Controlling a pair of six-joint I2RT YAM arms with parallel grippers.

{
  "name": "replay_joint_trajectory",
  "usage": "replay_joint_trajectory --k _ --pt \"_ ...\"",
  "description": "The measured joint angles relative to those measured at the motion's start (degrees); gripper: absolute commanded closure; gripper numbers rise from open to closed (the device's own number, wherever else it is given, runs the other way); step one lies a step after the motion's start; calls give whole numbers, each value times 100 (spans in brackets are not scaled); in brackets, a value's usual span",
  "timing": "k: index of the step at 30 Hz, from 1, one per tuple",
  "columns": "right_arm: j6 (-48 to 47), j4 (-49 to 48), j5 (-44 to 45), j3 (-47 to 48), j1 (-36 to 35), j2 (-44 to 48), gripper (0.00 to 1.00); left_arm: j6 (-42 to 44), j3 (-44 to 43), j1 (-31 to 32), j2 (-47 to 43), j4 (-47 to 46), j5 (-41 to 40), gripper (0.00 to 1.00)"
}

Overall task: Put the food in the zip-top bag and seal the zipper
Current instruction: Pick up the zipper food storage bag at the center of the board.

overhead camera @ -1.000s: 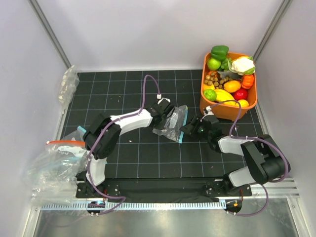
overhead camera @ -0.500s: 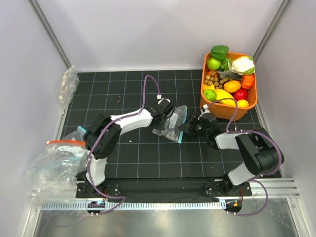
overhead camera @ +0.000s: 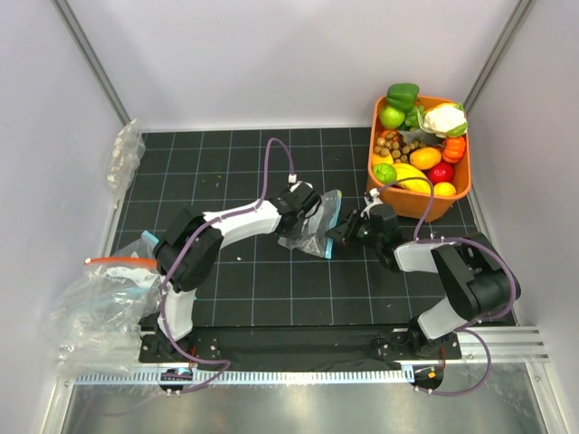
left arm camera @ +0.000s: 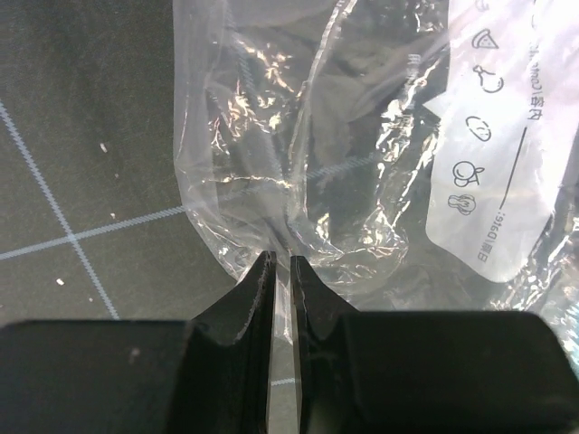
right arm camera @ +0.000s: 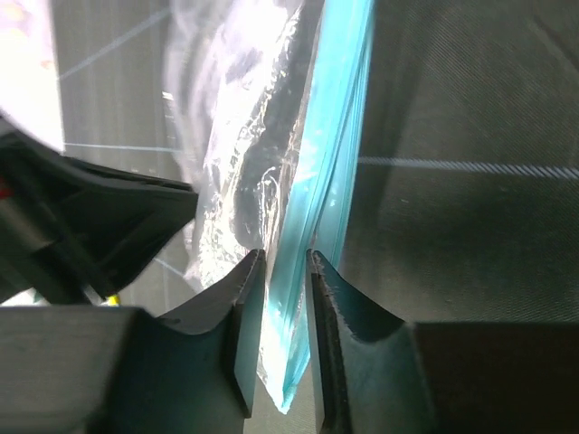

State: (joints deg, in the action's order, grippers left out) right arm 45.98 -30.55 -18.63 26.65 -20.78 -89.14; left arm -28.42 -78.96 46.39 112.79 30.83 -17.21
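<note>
The zip-top bag (overhead camera: pixel 310 231) lies crumpled on the black mat between my two grippers. Its teal-blue zipper (overhead camera: pixel 331 222) faces right. My left gripper (overhead camera: pixel 301 208) is shut on a fold of the clear bag (left arm camera: pixel 344 136); its jaws (left arm camera: pixel 282 259) pinch the plastic. My right gripper (overhead camera: pixel 341 233) is closing on the zipper (right arm camera: pixel 330 136); the strip runs between its narrow jaws (right arm camera: pixel 285 256), its end hanging free. The food sits in the orange basket (overhead camera: pixel 418 206): a round lime-green fruit (overhead camera: pixel 393 117) and an oval orange-yellow fruit (overhead camera: pixel 425 158).
The basket at the back right also holds a cauliflower (overhead camera: pixel 445 118), a green pepper (overhead camera: pixel 403 93) and other toy foods. A bag with a red-orange strip (overhead camera: pixel 110 264) lies at the left edge. Another clear bag (overhead camera: pixel 125 158) lies at the back left.
My right gripper has moved left onto the bag's teal strip. The bag has shifted slightly toward the back.
</note>
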Motion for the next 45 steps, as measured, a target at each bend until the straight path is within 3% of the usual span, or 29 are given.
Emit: replay_joint_trajectory --k 3,8,17,23,26,27,29,30,33,45 --pt "-61 2 2 -24 0 297 75 0 -33 26 0 57 -122 85" --pt "-155 -55 0 -37 -7 627 99 17 -76 96 -2 111 -350 85" --pt "-348 199 118 -42 -129 922 99 15 -55 275 -186 304 -822 85" --pt "-723 656 590 -39 -507 1646 99 -13 479 273 -1403 149 -931 78" --pt "-966 892 909 4 -850 1858 99 -31 822 273 -2122 -131 -925 68" --pt "-1054 979 1010 28 -977 1899 99 -37 960 273 -2371 -238 -914 55" --pt "-1235 1161 1244 87 -1224 1954 99 -52 1252 273 -2822 -492 -848 42" --pt "-1327 1239 1349 118 -1342 1976 99 -63 1364 273 -2977 -568 -804 28" --pt "-1580 1360 1631 153 -1631 2046 99 -101 1690 271 -3364 -892 -605 15" --pt "-2317 1591 2330 208 -2343 2275 99 -297 1952 273 -3373 -1547 280 12"
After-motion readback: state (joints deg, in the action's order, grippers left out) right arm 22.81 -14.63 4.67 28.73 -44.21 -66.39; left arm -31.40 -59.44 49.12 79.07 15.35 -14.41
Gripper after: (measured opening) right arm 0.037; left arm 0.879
